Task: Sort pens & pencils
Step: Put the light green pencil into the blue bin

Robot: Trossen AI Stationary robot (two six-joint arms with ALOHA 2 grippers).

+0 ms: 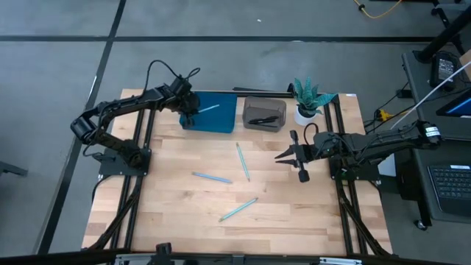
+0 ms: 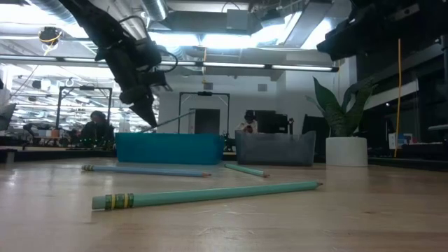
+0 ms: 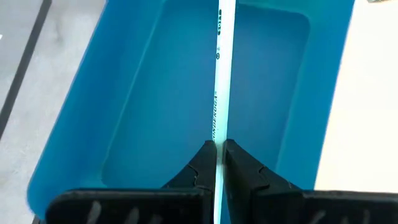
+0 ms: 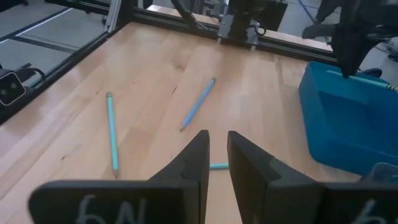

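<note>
Pinching a slim teal pencil [image 3: 219, 74], the left pincer [image 3: 219, 155] hangs over the smooth blue bin [image 3: 124, 124].

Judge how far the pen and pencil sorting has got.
Done: black pens lie in the grey bin. In hand: the left pincer is shut on a light-blue pencil over the blue bin, which shows no pencils inside yet. Left: three pencils on the table, one, another, a third. The right pincer waits over the table.

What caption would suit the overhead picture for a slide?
Left gripper holds a pencil over the blue bin; three pencils lie on the table.
</note>
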